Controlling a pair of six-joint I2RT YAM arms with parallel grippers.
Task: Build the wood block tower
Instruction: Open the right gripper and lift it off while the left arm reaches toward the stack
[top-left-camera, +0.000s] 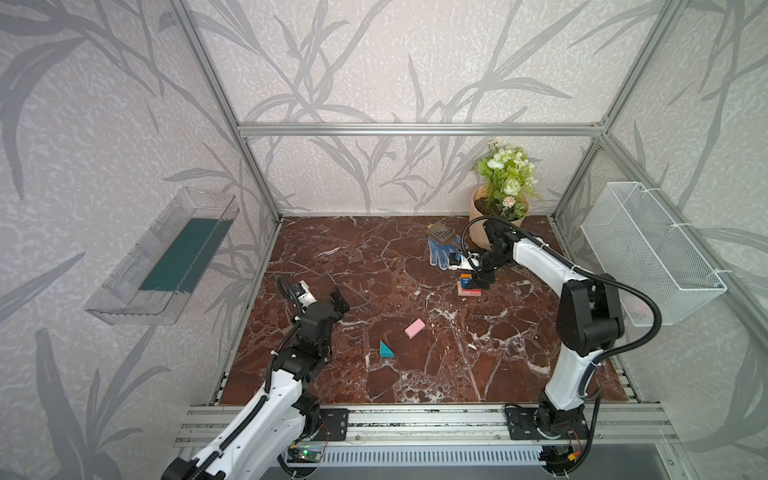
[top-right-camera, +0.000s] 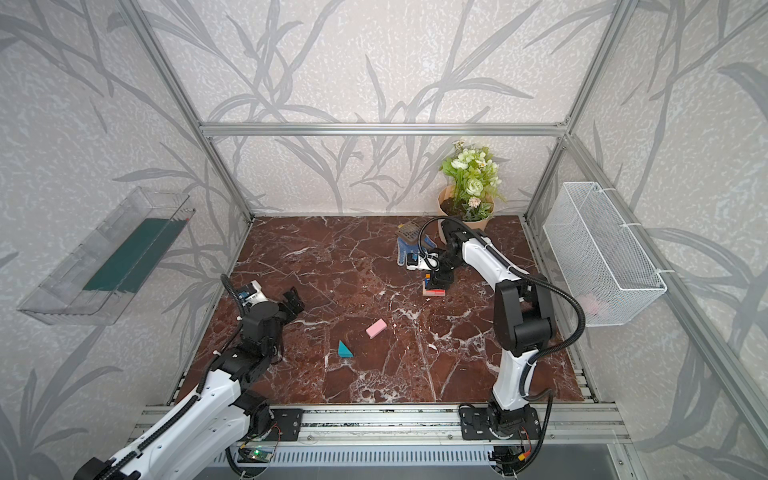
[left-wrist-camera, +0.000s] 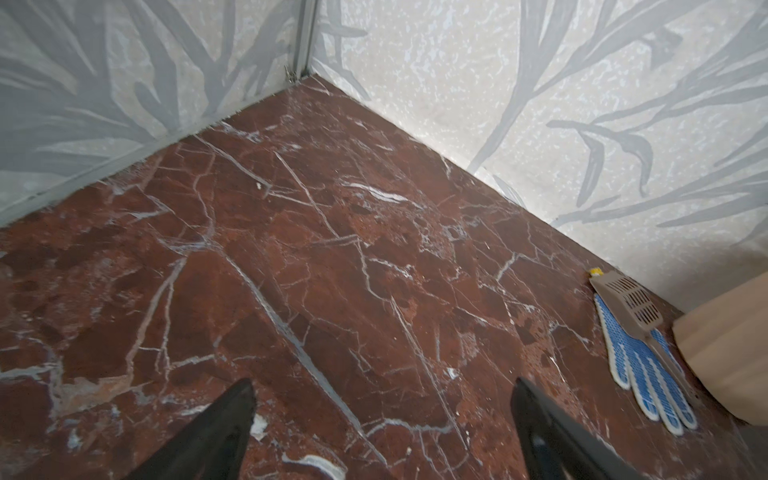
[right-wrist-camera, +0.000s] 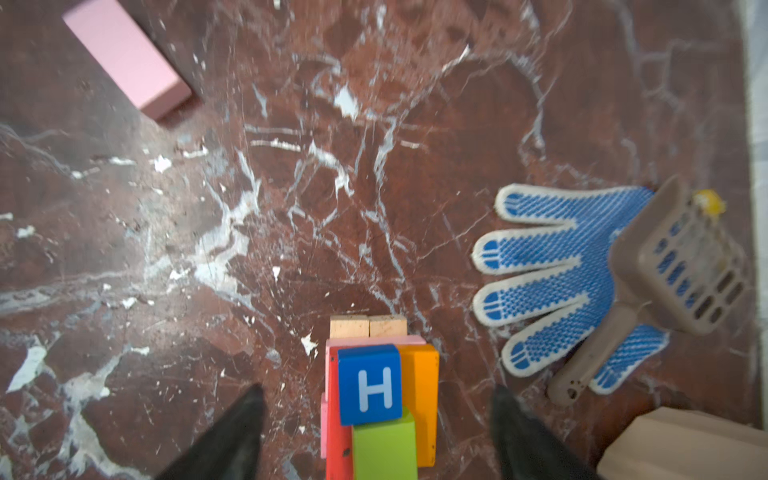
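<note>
Leaf-print walls (top-left-camera: 415, 62), red marble floor (top-left-camera: 332, 270)

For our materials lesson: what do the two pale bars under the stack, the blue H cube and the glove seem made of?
Pale bars: bare wood, grain visible, unpainted. Blue H cube: smooth, slightly glossy paint; probably wood beneath. Glove: white knitted fabric with blue dots, likely rubber.

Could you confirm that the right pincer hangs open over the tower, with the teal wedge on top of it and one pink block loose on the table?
Not quite: both top views show the teal wedge lying on the table near the loose pink block, not on the tower. The right pincer does hang open over it.
</note>
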